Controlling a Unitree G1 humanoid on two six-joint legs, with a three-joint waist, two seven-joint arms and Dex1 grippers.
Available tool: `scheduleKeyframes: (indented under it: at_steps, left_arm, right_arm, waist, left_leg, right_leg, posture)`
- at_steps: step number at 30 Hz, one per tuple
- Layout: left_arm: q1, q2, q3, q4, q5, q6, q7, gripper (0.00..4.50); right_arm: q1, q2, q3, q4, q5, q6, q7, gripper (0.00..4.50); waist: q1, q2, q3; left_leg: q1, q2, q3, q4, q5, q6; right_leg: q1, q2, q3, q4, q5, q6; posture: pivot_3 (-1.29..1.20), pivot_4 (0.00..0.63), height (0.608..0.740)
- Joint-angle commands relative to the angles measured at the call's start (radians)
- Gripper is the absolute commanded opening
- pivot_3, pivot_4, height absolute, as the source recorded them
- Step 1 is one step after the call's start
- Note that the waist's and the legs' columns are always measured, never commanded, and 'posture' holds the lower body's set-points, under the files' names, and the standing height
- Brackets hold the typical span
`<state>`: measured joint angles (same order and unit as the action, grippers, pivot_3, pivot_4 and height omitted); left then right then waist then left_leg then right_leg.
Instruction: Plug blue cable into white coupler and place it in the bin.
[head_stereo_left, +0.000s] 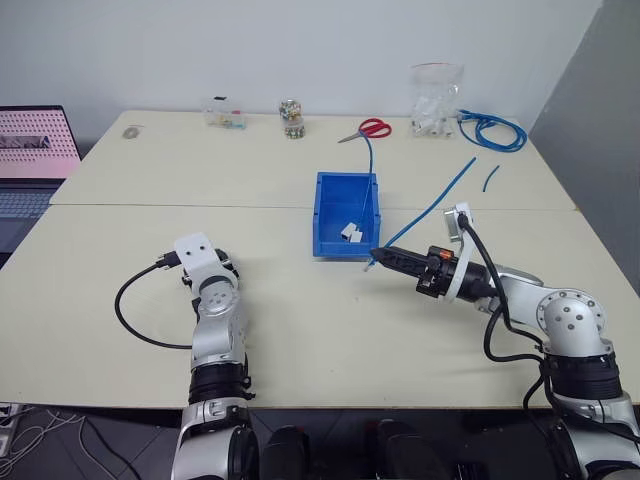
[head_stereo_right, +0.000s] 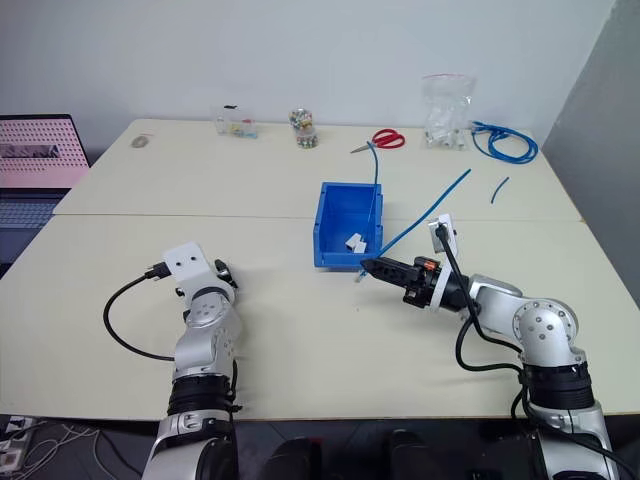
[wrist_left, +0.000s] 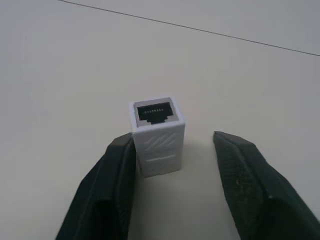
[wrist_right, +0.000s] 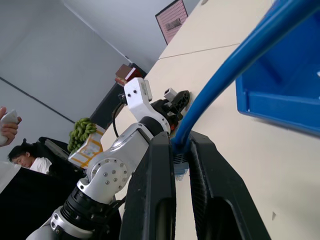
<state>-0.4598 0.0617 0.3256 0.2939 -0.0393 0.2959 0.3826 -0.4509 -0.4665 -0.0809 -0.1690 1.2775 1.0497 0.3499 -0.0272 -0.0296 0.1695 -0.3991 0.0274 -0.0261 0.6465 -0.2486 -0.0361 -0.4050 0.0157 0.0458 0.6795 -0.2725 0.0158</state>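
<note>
The white coupler (wrist_left: 157, 132) stands on the table with its dark socket facing up. The fingers are open around it: one finger (wrist_left: 117, 165) touches its side, the other stands apart. The right wrist view also shows the coupler (wrist_right: 171, 93) at that gripper's tip. My right gripper (head_stereo_left: 378, 258) is shut on the blue cable (head_stereo_left: 432, 205) near its plug end, just in front of the bin (head_stereo_left: 328, 215). The cable runs back and to the right across the table. Inside the bin lies another white coupler (head_stereo_left: 351, 232) with a blue cable rising from it.
At the table's far edge are red scissors (head_stereo_left: 375, 128), a clear bag of white parts (head_stereo_left: 436, 100), a coiled blue cable (head_stereo_left: 492, 130), a short blue stub (head_stereo_left: 490, 178), a small jar of coloured bits and a clear box (head_stereo_left: 226, 113). A laptop (head_stereo_left: 35, 150) sits at the left. A person (wrist_right: 15, 155) is off the table's left side.
</note>
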Motion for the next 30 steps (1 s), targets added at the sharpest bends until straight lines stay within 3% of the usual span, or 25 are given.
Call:
scheduleKeyframes:
  at_steps: [1, 5, 8, 10, 13, 18, 23, 30]
  left_arm:
    - [-0.002, -0.006, 0.002, 0.031, -0.004, 0.006, 0.016, 1.54]
    - [-0.004, 0.002, 0.007, 0.023, -0.008, 0.015, 0.022, 0.79]
    - [0.013, 0.024, -0.011, -0.023, -0.022, 0.051, -0.033, 0.79]
    - [0.052, 0.064, -0.071, -0.106, -0.044, 0.088, -0.173, 0.79]
    - [0.173, 0.206, -0.255, -0.28, -0.063, 0.104, -0.503, 0.79]
    - [0.321, 0.408, -0.5, -0.491, -0.197, 0.005, -1.059, 0.79]
    - [0.196, 0.418, -0.675, -0.323, -0.169, -0.172, -1.372, 0.79]
    - [-0.016, 0.328, -0.749, 0.028, -0.114, -0.368, -1.568, 0.79]
  right_arm:
    - [0.001, 0.001, -0.035, -0.05, 0.01, 0.003, -0.002, 0.11]
    - [0.001, 0.004, -0.04, -0.051, 0.005, 0.008, -0.004, 0.11]
    - [0.001, 0.008, -0.041, -0.053, 0.001, 0.006, -0.006, 0.11]
    - [0.003, 0.006, -0.042, -0.065, 0.002, 0.007, -0.01, 0.11]
    - [0.002, -0.019, -0.029, -0.099, -0.021, 0.009, 0.007, 0.11]
    - [-0.009, -0.096, 0.056, -0.18, -0.146, -0.014, 0.099, 0.11]
    - [-0.019, -0.135, 0.147, -0.239, -0.277, -0.065, 0.194, 0.11]
    - [0.019, -0.184, 0.292, -0.263, -0.518, -0.206, 0.311, 0.11]
  waist:
    - [-0.001, 0.0, 0.0]
    - [-0.001, 0.0, 0.0]
    - [-0.002, 0.0, 0.0]
    - [-0.004, 0.0, 0.0]
    - [-0.006, 0.001, 0.001]
    - [0.0, 0.002, 0.001]
    - [0.002, 0.002, 0.003]
    - [-0.005, 0.002, 0.003]
  left_leg:
    - [0.0, 0.0, 0.0, 0.0, 0.0, 0.0]
    - [0.0, 0.0, 0.0, 0.0, 0.0, 0.0]
    - [0.0, 0.0, 0.0, 0.0, 0.0, 0.0]
    - [0.0, 0.0, 0.0, 0.0, 0.0, 0.0]
    - [0.0, 0.0, 0.0, -0.001, 0.0, 0.0]
    - [-0.001, 0.0, 0.001, -0.002, 0.0, -0.001]
    - [-0.002, 0.0, 0.001, -0.001, 0.0, -0.001]
    - [-0.001, -0.001, 0.001, -0.001, 0.0, 0.0]
  right_leg:
    - [0.0, 0.0, 0.0, 0.0, 0.0, 0.0]
    - [0.0, 0.0, 0.0, 0.0, 0.0, 0.0]
    - [0.0, 0.0, 0.0, 0.0, 0.0, 0.0]
    - [0.0, 0.0, 0.0, 0.0, 0.0, 0.0]
    - [-0.001, 0.001, 0.0, 0.0, 0.0, 0.0]
    - [-0.002, -0.002, 0.0, -0.002, -0.001, -0.001]
    - [-0.001, -0.002, -0.001, -0.005, -0.001, -0.001]
    - [-0.002, 0.002, -0.001, -0.004, -0.001, -0.002]
  posture:
    - [0.0, 0.15, 0.74]
    - [0.0, 0.15, 0.74]
    - [0.0, 0.15, 0.74]
    - [0.0, 0.15, 0.74]
    - [0.0, 0.15, 0.74]
    - [0.0, 0.15, 0.74]
    - [0.0, 0.15, 0.74]
    - [0.0, 0.15, 0.74]
